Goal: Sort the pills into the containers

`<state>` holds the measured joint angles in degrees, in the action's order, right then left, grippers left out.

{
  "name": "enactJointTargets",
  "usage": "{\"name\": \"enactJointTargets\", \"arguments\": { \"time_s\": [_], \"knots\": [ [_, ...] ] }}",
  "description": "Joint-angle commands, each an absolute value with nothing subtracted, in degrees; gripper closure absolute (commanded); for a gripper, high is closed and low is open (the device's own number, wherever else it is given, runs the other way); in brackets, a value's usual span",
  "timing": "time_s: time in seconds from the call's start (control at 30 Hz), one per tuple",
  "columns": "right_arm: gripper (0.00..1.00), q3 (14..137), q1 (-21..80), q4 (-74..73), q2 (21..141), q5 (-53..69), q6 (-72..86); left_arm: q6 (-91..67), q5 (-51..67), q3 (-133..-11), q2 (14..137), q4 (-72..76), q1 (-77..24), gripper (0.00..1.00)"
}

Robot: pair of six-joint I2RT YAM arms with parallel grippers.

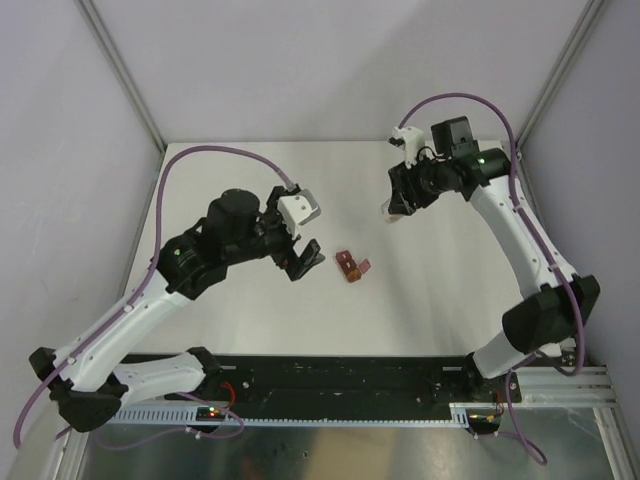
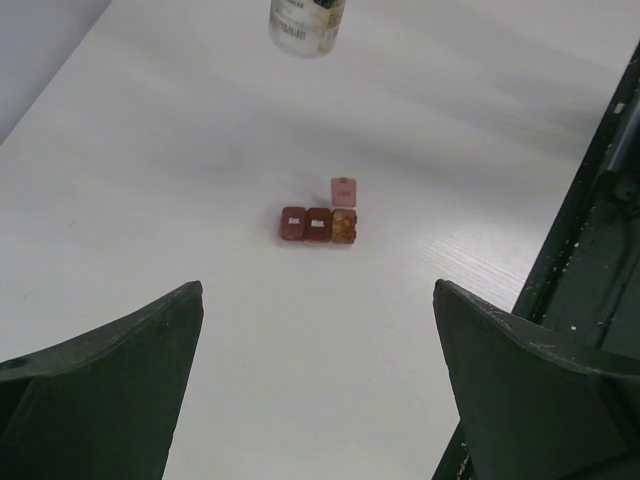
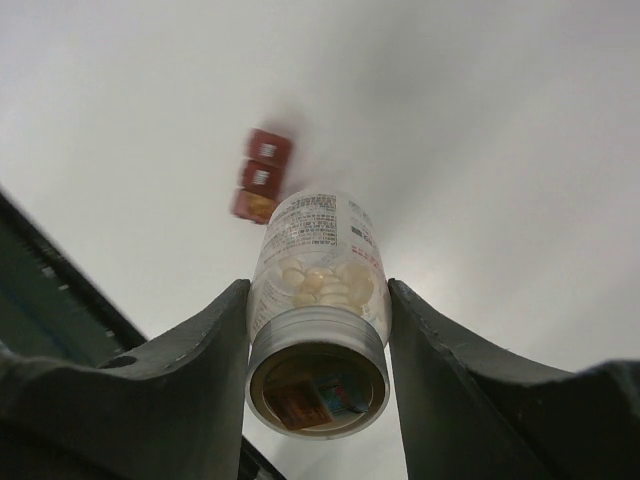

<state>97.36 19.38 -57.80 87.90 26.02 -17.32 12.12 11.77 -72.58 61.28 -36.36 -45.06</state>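
The containers [image 2: 305, 224] are a dark red strip of three small compartments lying on the white table, also seen in the top view [image 1: 350, 266] and blurred in the right wrist view [image 3: 264, 172]. Two lids are down. The third lid [image 2: 344, 188] stands up, and orange-tan pills [image 2: 344, 227] fill that compartment. My left gripper [image 2: 318, 288] hangs open just left of the strip [image 1: 307, 262], with nothing between its fingers. My right gripper [image 3: 318, 290] is shut on a clear labelled vial [image 3: 318, 262] holding pale pills, raised at the back right [image 1: 392, 211].
The vial [image 2: 306, 24] shows at the top edge of the left wrist view, beyond the strip. A black rail [image 1: 340, 375] carrying the arm bases runs along the table's near edge. Grey walls enclose the table on the left, back and right.
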Motion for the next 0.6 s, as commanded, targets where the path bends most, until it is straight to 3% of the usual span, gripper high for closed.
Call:
{"name": "enactJointTargets", "arguments": {
  "time_s": [0.0,0.57],
  "knots": [
    [1.00,99.29,17.53,-54.76,93.55,13.69,-15.19,13.79,7.11,-70.67,58.03,-34.97,-44.48,0.00],
    [0.93,94.17,14.55,-41.71,111.56,4.16,-13.21,15.54,4.57,-66.42,55.59,-34.96,-44.25,0.00]
  ]
}}
